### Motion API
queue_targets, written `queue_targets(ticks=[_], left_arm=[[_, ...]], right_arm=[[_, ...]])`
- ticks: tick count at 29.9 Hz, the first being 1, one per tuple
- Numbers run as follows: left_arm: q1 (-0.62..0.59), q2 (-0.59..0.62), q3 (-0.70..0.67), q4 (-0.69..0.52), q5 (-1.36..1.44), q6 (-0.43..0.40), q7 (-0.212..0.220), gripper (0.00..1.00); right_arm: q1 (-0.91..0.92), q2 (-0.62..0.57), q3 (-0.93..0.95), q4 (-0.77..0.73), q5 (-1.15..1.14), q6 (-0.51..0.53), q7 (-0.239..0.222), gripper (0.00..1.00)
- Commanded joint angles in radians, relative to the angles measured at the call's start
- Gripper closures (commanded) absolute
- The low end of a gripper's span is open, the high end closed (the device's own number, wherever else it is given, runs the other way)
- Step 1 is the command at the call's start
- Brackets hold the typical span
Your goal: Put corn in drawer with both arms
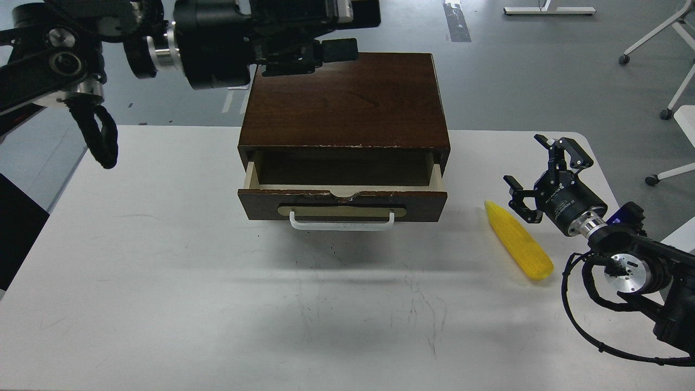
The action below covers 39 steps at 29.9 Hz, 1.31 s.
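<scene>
The yellow corn (518, 247) lies on the white table (163, 282), right of the cabinet, narrow end pointing away from me. The drawer (342, 203), dark brown with a white bar handle (342, 224), stands partly open; the part of its inside that shows is empty. My right gripper (543, 168) is open and empty, just right of the corn's narrow end and slightly above the table. My left arm is raised across the top left. Its gripper (326, 43) hangs over the cabinet's back left corner, dark and partly cut off by the frame edge.
The dark wooden cabinet (345, 98) stands at the table's far middle. The table's right edge runs close behind my right arm. Chair legs on castors (665, 111) stand on the grey floor at the far right.
</scene>
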Motion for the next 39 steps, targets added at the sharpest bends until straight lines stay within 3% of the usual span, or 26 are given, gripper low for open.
queue_targets(ticks=[1, 4, 6, 13, 19, 29, 39], left_arm=[[0.112, 0.060, 0.000, 0.060, -0.189, 0.000, 0.000, 0.02], [0.193, 0.094, -0.002, 0.112, -0.310, 0.007, 0.000, 0.02], [0.267, 0.105, -0.005, 0.166, -0.440, 0.008, 0.000, 0.02], [0.387, 0.087, -0.008, 0.273, -0.587, 0.007, 0.000, 0.02], [0.477, 0.041, -0.058, 0.332, -0.587, 0.008, 0.000, 0.02], [0.500, 0.036, -0.095, 0.326, -0.577, 0.001, 0.000, 0.02], [0.505, 0.027, -0.140, 0.321, -0.577, 0.004, 0.000, 0.02]], right_arm=[[0.013, -0.019, -0.002, 0.005, -0.016, 0.003, 0.000, 0.00], [0.041, -0.066, -0.005, 0.020, -0.146, 0.003, 0.000, 0.00], [0.061, -0.112, -0.009, 0.051, -0.358, 0.003, 0.000, 0.00], [0.170, -0.270, -0.054, 0.141, -0.753, 0.003, 0.000, 0.00], [0.347, -0.379, -0.260, 0.215, -1.098, 0.003, 0.000, 0.00], [0.425, -0.384, -0.391, 0.231, -1.626, -0.023, 0.000, 0.00], [0.418, -0.286, -0.500, 0.168, -1.659, -0.106, 0.000, 0.00]])
